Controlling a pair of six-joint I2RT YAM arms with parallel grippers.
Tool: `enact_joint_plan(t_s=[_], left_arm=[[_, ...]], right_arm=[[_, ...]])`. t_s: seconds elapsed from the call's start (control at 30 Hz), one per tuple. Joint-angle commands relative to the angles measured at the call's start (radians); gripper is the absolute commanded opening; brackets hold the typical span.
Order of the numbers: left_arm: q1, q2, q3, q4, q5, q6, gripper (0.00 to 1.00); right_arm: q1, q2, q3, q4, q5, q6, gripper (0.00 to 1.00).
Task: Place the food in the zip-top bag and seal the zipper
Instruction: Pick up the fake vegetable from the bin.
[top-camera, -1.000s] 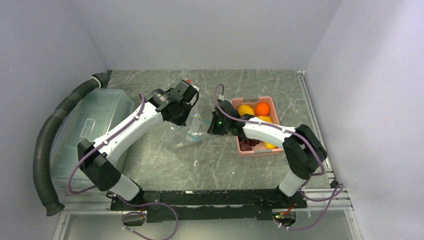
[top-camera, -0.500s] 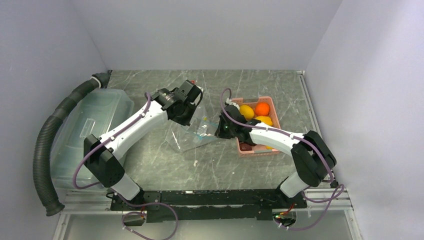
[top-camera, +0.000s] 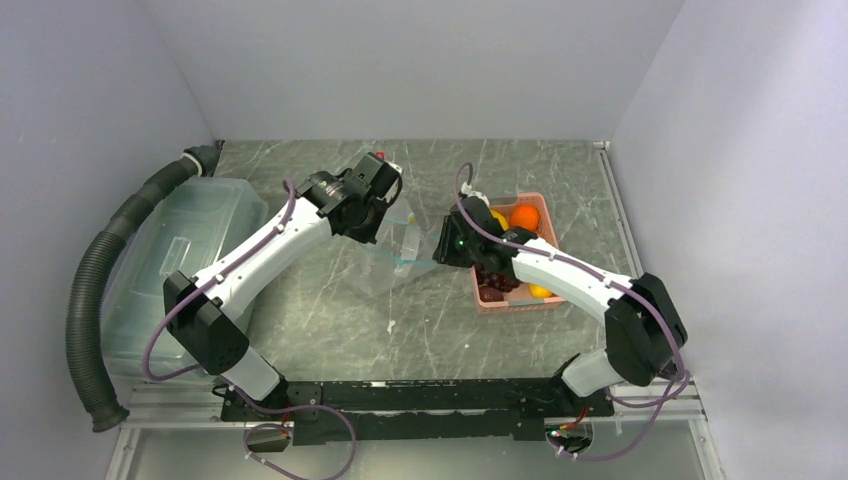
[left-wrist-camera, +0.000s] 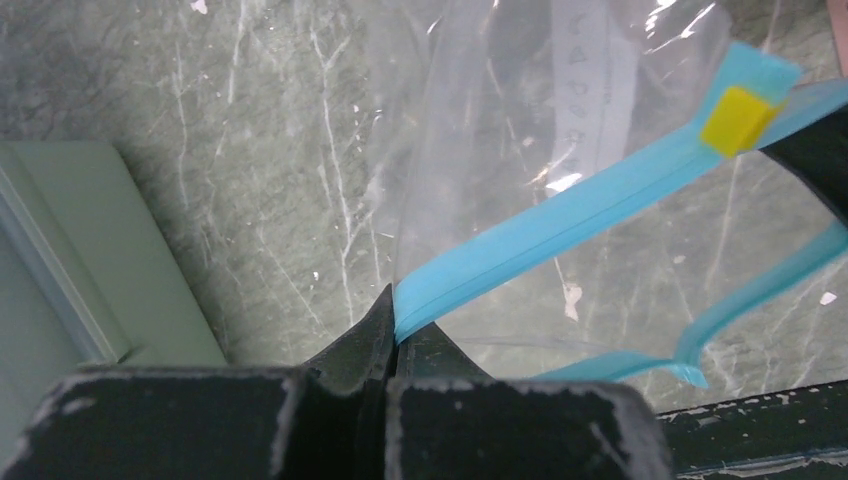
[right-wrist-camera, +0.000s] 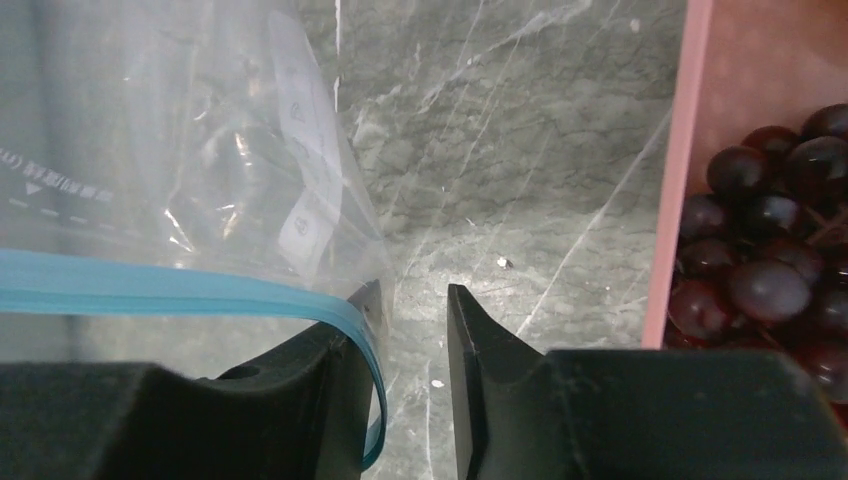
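The clear zip-top bag (top-camera: 392, 262) hangs over the table between my arms. My left gripper (left-wrist-camera: 393, 320) is shut on one end of its teal-blue zipper (left-wrist-camera: 560, 205), which carries a yellow slider (left-wrist-camera: 738, 118). My right gripper (right-wrist-camera: 415, 300) stands open at the bag's other end. The zipper strip (right-wrist-camera: 150, 288) curls over that gripper's left finger, unpinched. The food sits in the pink basket (top-camera: 516, 304): an orange ball (top-camera: 524, 217), a yellow lemon (top-camera: 497, 219), a purple grape bunch (right-wrist-camera: 770, 260) and another yellow piece (top-camera: 540, 291). The bag holds nothing.
A large translucent lidded bin (top-camera: 180, 260) lies at the left, with a black corrugated hose (top-camera: 90, 290) curving round it. Grey walls close in the table on three sides. The basket stands right beside my right gripper (top-camera: 447, 250).
My right gripper has opened and let go of the zipper strip. It has shifted slightly to the right, while my left gripper has barely moved and still holds the bag.
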Motion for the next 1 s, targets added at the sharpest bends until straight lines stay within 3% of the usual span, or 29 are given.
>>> enact_joint_plan(t_s=[0.0,0.17,0.7,0.97], left_arm=[[0.011,-0.001,0.028,-0.002,-0.061,0.035,0.0],[0.011,0.006,0.018,0.004,-0.052,0.038,0.0],[0.012,0.0,0.014,0.002,-0.069,0.043,0.0],[0.012,0.015,0.112,-0.088,-0.213,0.06,0.0]], right_arm=[[-0.011,-0.077,0.06,-0.099,0.044,-0.037,0.38],[-0.011,-0.143,0.075,-0.12,0.026,-0.047,0.46],[-0.011,-0.321,0.163,-0.227,0.048,-0.089,0.58],[-0.011,-0.363,0.143,-0.255,0.095,-0.112,0.59]])
